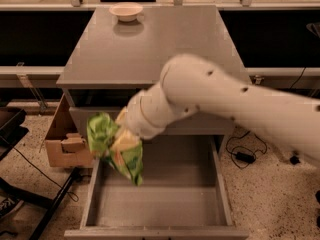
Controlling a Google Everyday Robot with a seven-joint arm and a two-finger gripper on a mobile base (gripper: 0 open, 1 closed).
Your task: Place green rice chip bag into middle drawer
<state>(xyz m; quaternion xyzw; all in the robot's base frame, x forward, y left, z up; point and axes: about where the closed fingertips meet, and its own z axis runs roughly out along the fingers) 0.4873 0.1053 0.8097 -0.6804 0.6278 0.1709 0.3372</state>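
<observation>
At the far left a cardboard box (65,141) sits on the floor beside the cabinet; it is no part of our job. Just right of it we hold the green rice chip bag (112,146) in the air, over the left wall of the middle drawer (170,206), with its lower tip hanging above the drawer floor. Our pincer (121,134) is mostly hidden behind the foil, but the bag dangles from the arm's end, so we judge that the pincer is pinching it. Farther back a small beige bowl (126,10) rests on the cabinet's top surface (165,49). The drawer stands pulled out, nothing lying on its grey floor. To the right our arm (235,104) reaches across the cabinet front. We judge the pick-up and the carry done. What is left is to bring the bag lower and farther inward, let it go, and draw clear.
</observation>
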